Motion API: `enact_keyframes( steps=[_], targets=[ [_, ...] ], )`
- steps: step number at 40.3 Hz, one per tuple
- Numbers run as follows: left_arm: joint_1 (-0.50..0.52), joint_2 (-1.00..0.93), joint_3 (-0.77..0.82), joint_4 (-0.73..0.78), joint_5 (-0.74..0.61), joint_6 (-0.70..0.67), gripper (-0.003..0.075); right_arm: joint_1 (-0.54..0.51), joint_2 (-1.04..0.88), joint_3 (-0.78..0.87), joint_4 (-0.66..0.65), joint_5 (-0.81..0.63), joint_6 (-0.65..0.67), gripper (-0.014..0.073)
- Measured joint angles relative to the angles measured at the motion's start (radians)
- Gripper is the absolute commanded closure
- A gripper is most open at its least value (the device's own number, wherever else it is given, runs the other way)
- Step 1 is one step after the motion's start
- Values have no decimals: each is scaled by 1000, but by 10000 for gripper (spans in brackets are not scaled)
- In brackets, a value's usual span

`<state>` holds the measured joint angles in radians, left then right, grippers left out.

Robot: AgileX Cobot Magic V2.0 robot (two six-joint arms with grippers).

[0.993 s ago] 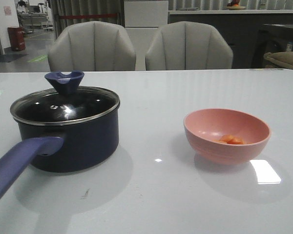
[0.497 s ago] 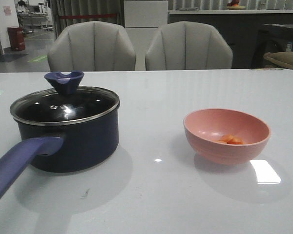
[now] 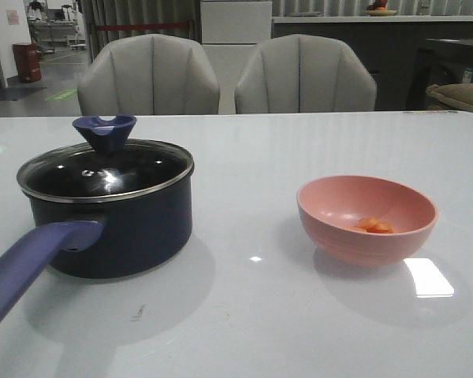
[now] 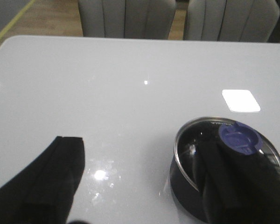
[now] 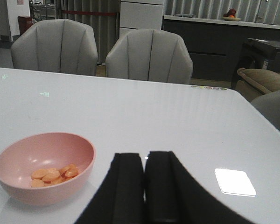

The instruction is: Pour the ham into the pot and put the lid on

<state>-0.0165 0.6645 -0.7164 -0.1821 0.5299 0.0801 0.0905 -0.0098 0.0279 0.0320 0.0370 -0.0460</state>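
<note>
The dark navy pot stands at the left of the table with its long purple-blue handle pointing to the front left. The glass lid with its blue knob rests on it. A pink bowl at the right holds the orange ham chunks. Neither gripper shows in the front view. My left gripper is open and empty, one finger crossing in front of the pot and lid. My right gripper is nearly shut, beside the bowl with the ham.
Two grey chairs stand behind the table's far edge. The white table top shows bright light reflections. A dark counter and a sofa arm lie beyond the table at the far right.
</note>
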Motion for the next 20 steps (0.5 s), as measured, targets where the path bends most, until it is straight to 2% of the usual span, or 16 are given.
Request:
enact_keyframes(
  steps=[9,20],
  targets=[
    [-16,261,-254,0,234,0,173,0,0,0,0,0,0,435],
    [-176,546,-457,6,312,-27,174,0,0,0,0,0,0,435]
  ],
)
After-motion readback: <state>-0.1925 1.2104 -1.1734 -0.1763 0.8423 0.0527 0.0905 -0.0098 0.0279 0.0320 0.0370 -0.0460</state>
